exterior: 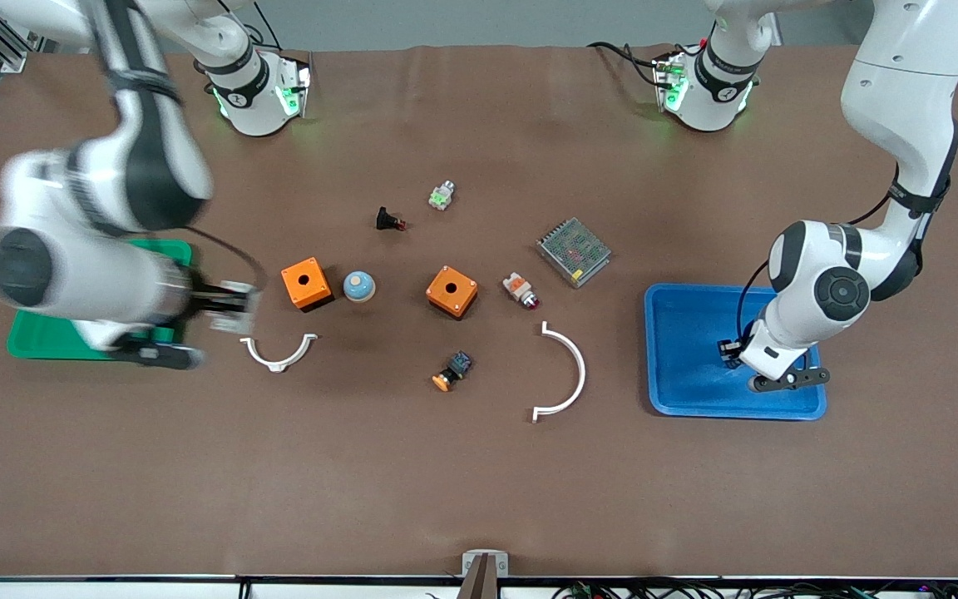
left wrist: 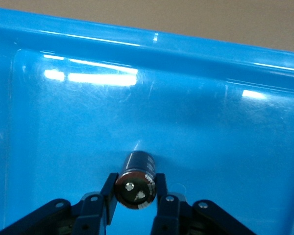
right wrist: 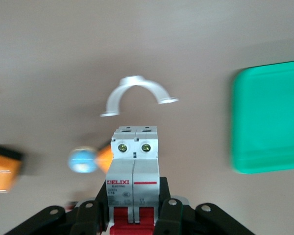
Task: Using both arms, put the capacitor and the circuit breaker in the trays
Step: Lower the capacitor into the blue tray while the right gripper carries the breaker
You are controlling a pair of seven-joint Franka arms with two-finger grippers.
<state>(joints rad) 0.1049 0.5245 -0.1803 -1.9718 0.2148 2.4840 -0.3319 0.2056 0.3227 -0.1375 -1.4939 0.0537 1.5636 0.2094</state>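
Observation:
The capacitor (left wrist: pixel 135 181), a small black cylinder with a silvery end, sits between the fingers of my left gripper (left wrist: pixel 135 190), which is shut on it low inside the blue tray (left wrist: pixel 210 127). In the front view, that gripper (exterior: pixel 729 350) is over the blue tray (exterior: pixel 683 366) at the left arm's end. My right gripper (right wrist: pixel 134 198) is shut on the circuit breaker (right wrist: pixel 134 161), a white-grey block with red levers. In the front view, it (exterior: pixel 229 308) is held over the table beside the green tray (exterior: pixel 38 343).
On the table lie a small white clamp (exterior: pixel 278 353), two orange boxes (exterior: pixel 306 283) (exterior: pixel 451 291), a blue dome (exterior: pixel 358 285), a white-and-orange button (exterior: pixel 520 289), an orange-capped push-button (exterior: pixel 452 371), a large white clamp (exterior: pixel 566 374) and a mesh-covered box (exterior: pixel 573 250).

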